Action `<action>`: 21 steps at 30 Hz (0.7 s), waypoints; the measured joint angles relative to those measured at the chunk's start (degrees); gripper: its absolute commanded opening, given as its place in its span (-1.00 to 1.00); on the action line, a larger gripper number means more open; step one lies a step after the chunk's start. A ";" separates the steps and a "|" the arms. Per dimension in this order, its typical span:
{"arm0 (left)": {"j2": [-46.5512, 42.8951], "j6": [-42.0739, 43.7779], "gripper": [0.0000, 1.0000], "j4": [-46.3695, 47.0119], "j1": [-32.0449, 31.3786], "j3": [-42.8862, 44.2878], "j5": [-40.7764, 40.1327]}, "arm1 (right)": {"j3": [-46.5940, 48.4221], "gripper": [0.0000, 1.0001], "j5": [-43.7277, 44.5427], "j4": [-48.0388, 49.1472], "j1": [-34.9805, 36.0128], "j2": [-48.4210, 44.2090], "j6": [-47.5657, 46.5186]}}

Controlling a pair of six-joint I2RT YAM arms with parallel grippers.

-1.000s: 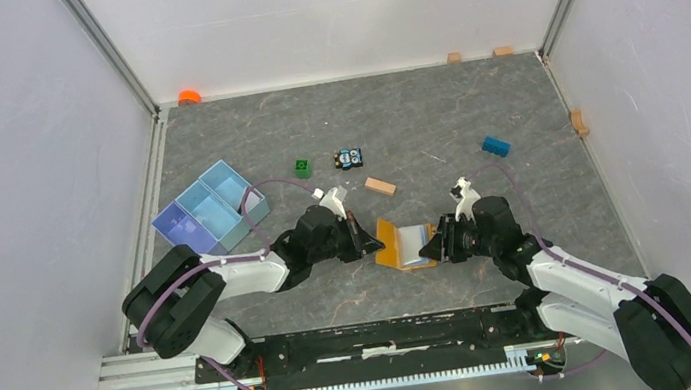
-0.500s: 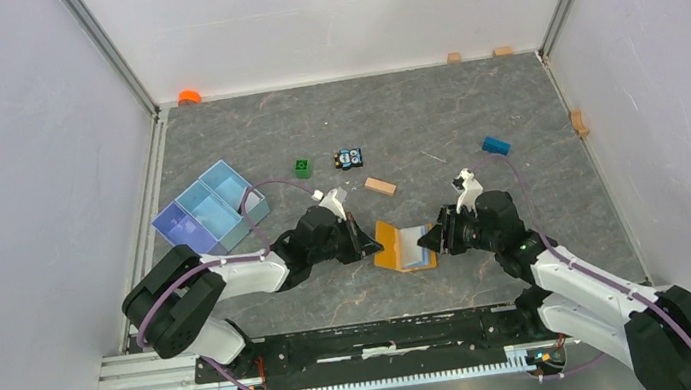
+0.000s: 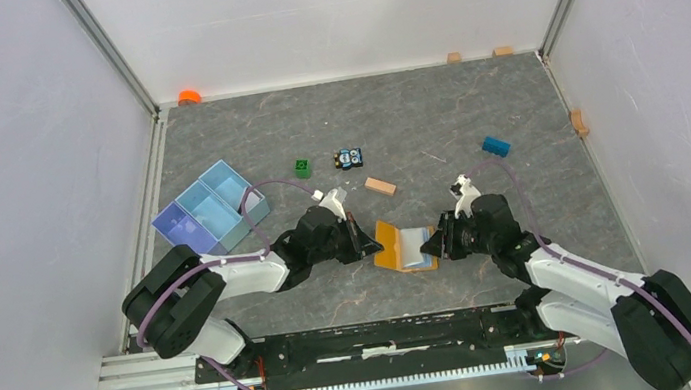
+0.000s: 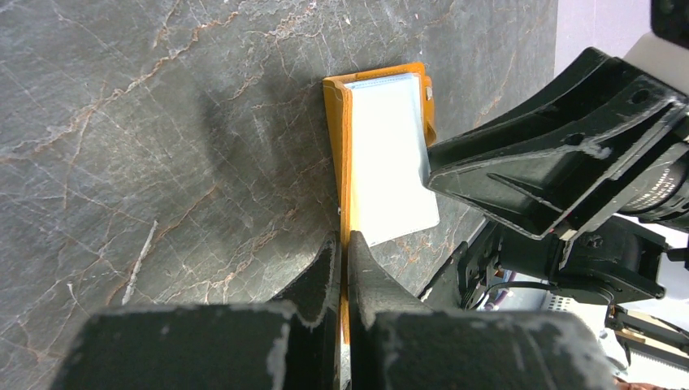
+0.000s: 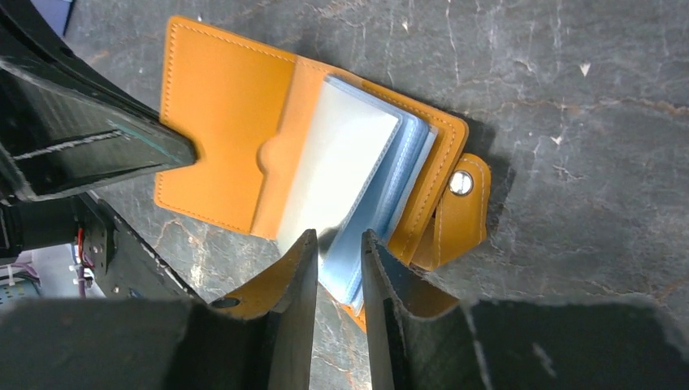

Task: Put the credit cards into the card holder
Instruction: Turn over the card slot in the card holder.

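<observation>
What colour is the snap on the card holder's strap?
Shiny silver. The snap on the card holder shows best in the right wrist view.

Bright, even light falls from above. Shadows on the desk (image 4: 122, 122) are soft and small. The wrist pictures are sharp far off, but the near jaws look blurry.

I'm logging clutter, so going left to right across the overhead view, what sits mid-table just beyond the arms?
light blue divided tray, green block, toy car, wooden block, blue block
</observation>
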 measured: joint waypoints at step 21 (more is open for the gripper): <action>0.68 0.07 -0.96 -0.33 0.07 0.00 -0.28 | -2.10 -0.31 0.37 5.62 0.00 5.16 2.12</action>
